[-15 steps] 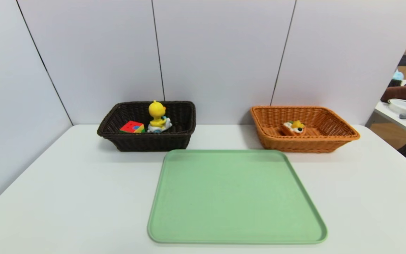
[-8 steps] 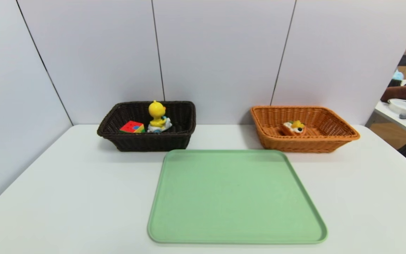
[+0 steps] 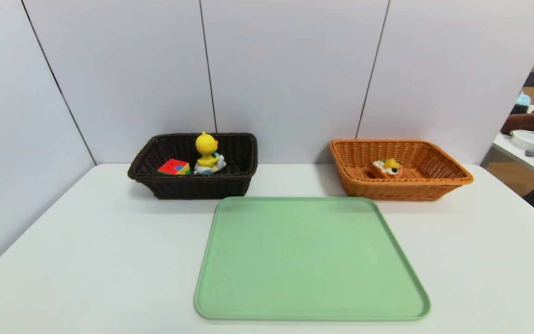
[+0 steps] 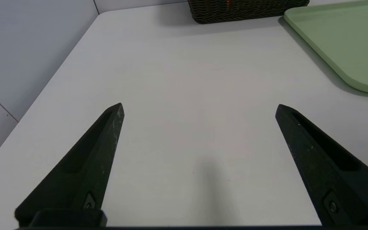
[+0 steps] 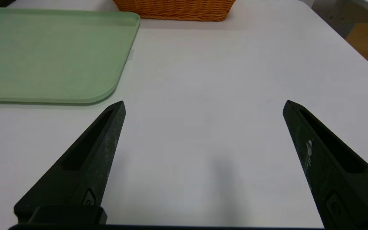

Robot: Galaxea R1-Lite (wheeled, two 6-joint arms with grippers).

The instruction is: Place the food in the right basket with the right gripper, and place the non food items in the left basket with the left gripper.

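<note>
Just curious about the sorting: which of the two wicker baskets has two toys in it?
The dark brown basket, on the left: it holds a yellow duck and a multicoloured cube. The orange basket holds only a toy pastry.

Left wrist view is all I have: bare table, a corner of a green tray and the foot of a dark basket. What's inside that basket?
Observer: The dark left basket holds the yellow duck on a scooter and the puzzle cube.
Operator: And the food?
Observer: The toy pastry lies in the orange right basket.
Operator: Anything left on the tray?
Observer: No, the green tray is bare.
Operator: Where's the other arm?
Observer: The right gripper is open, holds nothing and hangs over bare table beside the tray.
</note>
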